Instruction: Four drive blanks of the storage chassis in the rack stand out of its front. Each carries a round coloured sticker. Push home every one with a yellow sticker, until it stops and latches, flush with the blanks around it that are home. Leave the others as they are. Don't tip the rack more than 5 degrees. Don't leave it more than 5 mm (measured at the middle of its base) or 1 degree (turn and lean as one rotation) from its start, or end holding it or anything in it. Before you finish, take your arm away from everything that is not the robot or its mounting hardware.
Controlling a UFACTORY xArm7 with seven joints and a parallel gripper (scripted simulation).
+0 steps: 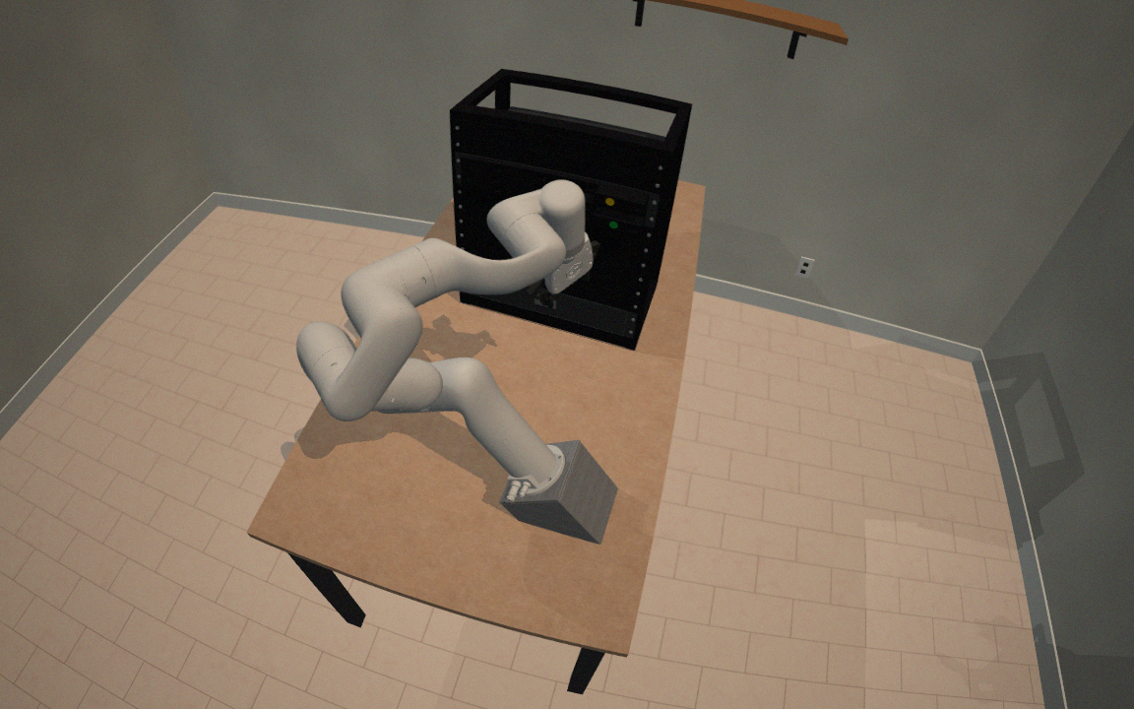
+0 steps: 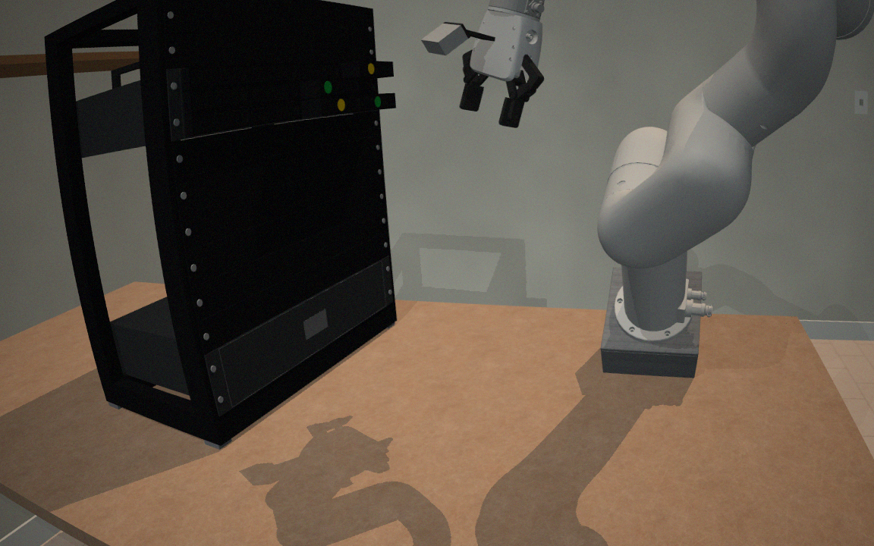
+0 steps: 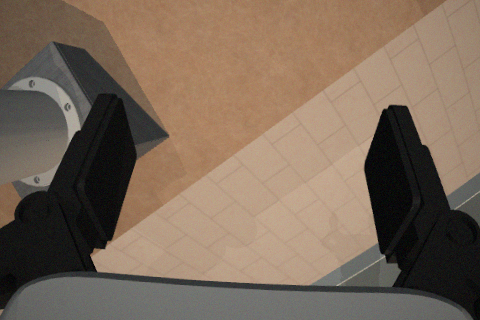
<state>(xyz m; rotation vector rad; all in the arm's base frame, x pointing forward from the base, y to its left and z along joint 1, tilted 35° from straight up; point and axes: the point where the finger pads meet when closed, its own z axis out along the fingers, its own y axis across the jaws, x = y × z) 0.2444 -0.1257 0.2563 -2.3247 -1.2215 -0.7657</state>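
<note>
The black rack [image 1: 553, 141] [image 2: 158, 169] stands upright on the wooden table [image 1: 466, 493] [image 2: 495, 407] [image 3: 234, 0]. Its storage chassis near the top carries round stickers. In the exterior view one yellow sticker [image 2: 370, 68] [image 1: 609, 201] sits on a blank that juts out at the right edge. A green sticker [image 2: 377, 101] [image 1: 613, 225] sits on the jutting blank below it. A second green sticker [image 2: 327, 86] and a second yellow sticker [image 2: 340, 104] lie further left; how far those blanks stand out is hard to tell. My gripper [image 2: 489, 108] [image 3: 250, 129] is open and empty. It points down, in front of the chassis and clear of it.
The arm's grey base block [image 1: 575, 497] [image 2: 650, 353] [image 3: 100, 94] stands on the table's near end. A wooden wall shelf [image 1: 756, 17] hangs behind the rack. Tiled floor [image 3: 300, 194] surrounds the table.
</note>
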